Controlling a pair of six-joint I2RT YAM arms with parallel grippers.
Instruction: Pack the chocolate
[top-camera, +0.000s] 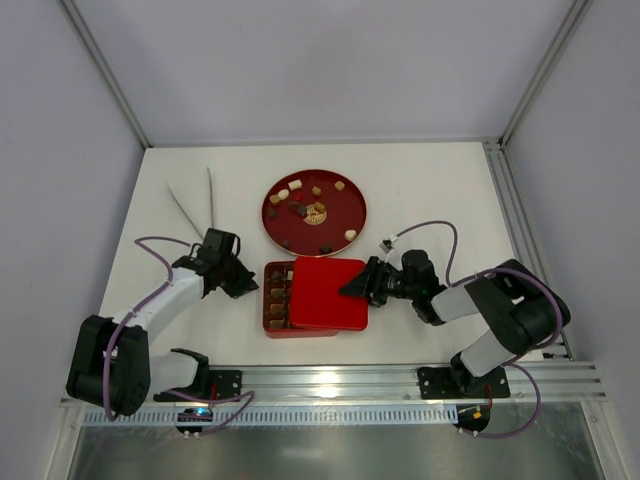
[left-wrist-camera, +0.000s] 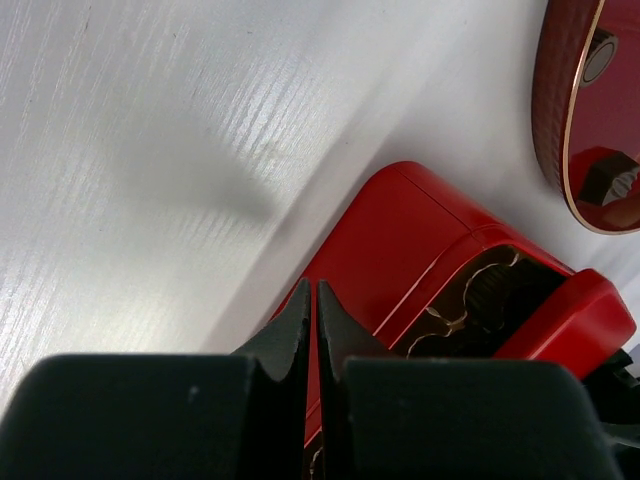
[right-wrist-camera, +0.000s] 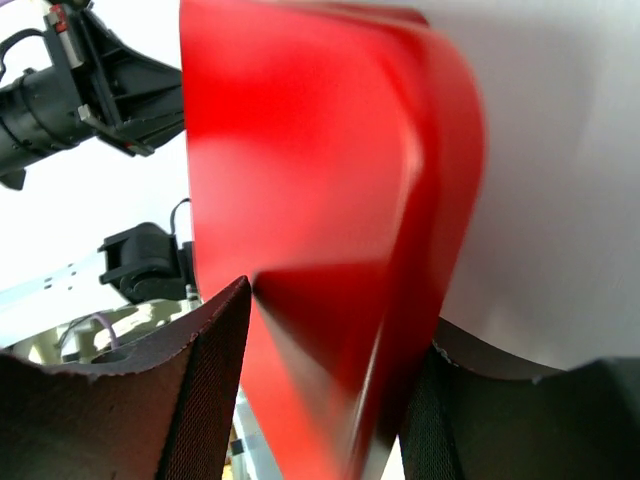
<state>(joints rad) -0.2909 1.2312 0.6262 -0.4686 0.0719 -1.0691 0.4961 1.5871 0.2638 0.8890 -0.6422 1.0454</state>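
Observation:
Several chocolate pieces (top-camera: 318, 210) lie on a round red plate (top-camera: 352, 200). More chocolates (top-camera: 277, 295) sit in the uncovered left column of the square red tray (top-camera: 266, 325). The flat red lid (top-camera: 328, 293) lies over the rest of the tray, shifted right. My right gripper (top-camera: 352, 289) is part open around the lid's right edge. In the right wrist view the lid (right-wrist-camera: 320, 150) fills the gap of that gripper (right-wrist-camera: 335, 320). My left gripper (top-camera: 250, 283) is shut and empty, its tips (left-wrist-camera: 312, 292) at the tray's left wall (left-wrist-camera: 400, 230). Tray chocolates (left-wrist-camera: 480, 300) show under the lid (left-wrist-camera: 590, 310).
Two thin white sticks (top-camera: 195, 205) lie at the back left of the table. The round plate's rim (left-wrist-camera: 560, 100) shows at the upper right of the left wrist view. The left arm (right-wrist-camera: 80, 90) shows beyond the lid in the right wrist view.

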